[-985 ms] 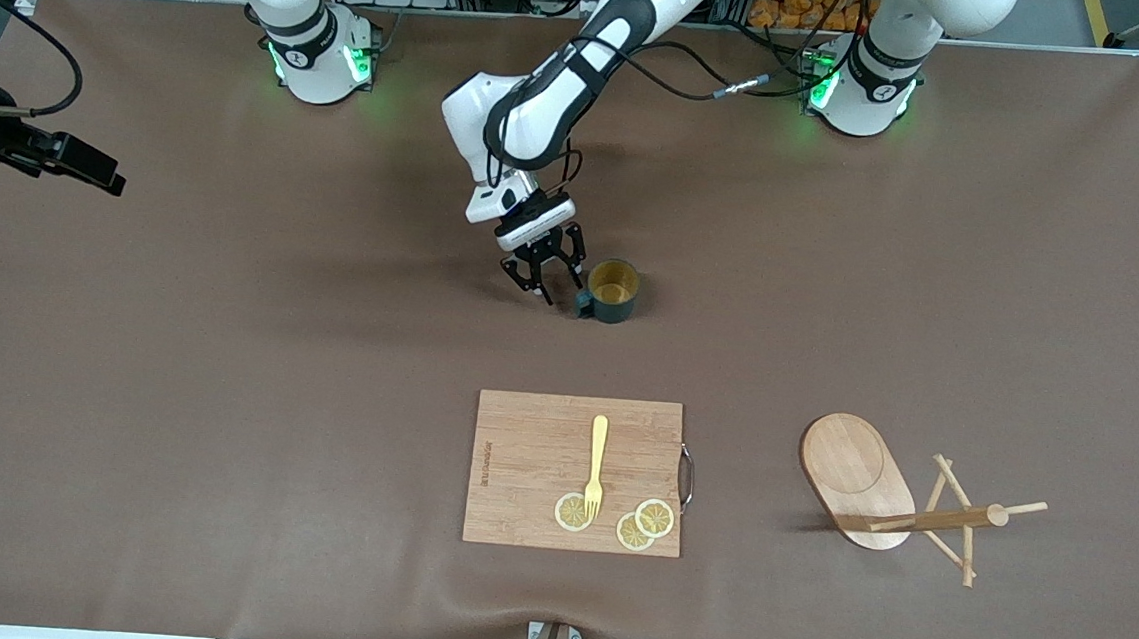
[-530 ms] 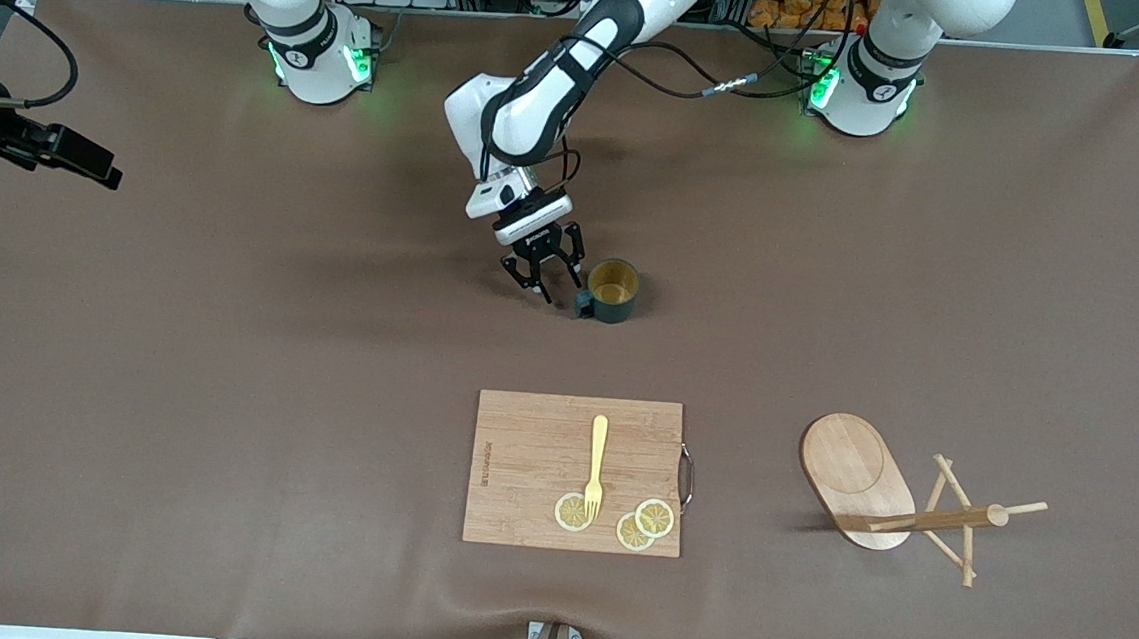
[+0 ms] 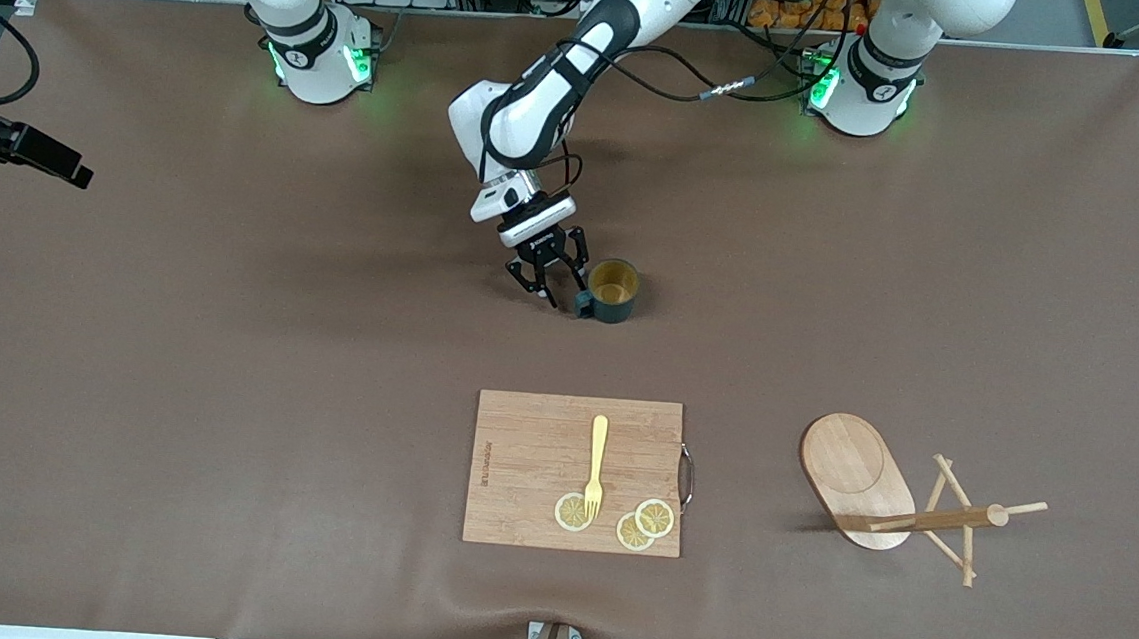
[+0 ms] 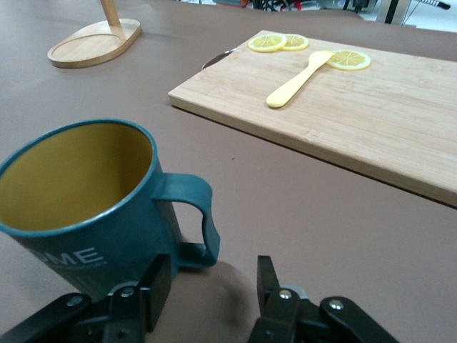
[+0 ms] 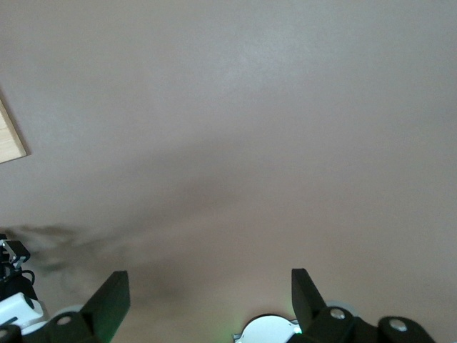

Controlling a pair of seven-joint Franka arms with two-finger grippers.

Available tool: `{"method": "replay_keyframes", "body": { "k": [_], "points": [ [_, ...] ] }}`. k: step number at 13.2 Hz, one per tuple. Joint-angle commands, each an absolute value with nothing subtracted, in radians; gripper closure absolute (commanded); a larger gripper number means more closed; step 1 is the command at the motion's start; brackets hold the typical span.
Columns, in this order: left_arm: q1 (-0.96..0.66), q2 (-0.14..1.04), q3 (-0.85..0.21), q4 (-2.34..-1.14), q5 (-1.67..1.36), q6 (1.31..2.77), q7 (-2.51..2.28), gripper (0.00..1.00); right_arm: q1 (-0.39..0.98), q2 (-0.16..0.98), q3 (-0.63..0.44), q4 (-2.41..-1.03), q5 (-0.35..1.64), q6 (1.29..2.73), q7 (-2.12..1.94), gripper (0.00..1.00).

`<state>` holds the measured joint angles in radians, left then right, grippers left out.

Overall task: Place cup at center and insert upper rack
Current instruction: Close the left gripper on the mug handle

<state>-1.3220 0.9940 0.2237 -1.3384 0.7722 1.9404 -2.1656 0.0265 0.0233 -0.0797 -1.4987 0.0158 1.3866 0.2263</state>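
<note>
Hovering left claw | fingers spread | beside cup handle

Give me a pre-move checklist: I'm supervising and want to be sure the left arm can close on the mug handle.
1. Left claw open: ok.
2. Cup upright on the table: ok.
3. Handle faces the left claw: ok.
4. Handle between the fingers: not ok; it sits just ahead of them.
5. Upper rack upright: ok.
6. Right claw open, waiting at the right arm's end of the table: ok.
</note>
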Motion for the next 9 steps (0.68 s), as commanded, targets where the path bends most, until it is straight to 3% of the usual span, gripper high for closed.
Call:
{"method": "replay_keyframes", "body": {
  "k": [1, 9],
  "points": [
    [-1.345, 1.032, 0.232, -1.327, 0.833, 1.914, -2.223, 0.43, 0.018, 0.017, -0.068, -1.491, 0.025, 1.378, 0.255, 0.0],
    [-1.344, 1.037, 0.232, -1.327, 0.879, 1.901, -2.224, 0.44, 0.023, 0.017, -0.064, -1.491, 0.025, 1.374, 0.255, 0.0]
  ]
}}
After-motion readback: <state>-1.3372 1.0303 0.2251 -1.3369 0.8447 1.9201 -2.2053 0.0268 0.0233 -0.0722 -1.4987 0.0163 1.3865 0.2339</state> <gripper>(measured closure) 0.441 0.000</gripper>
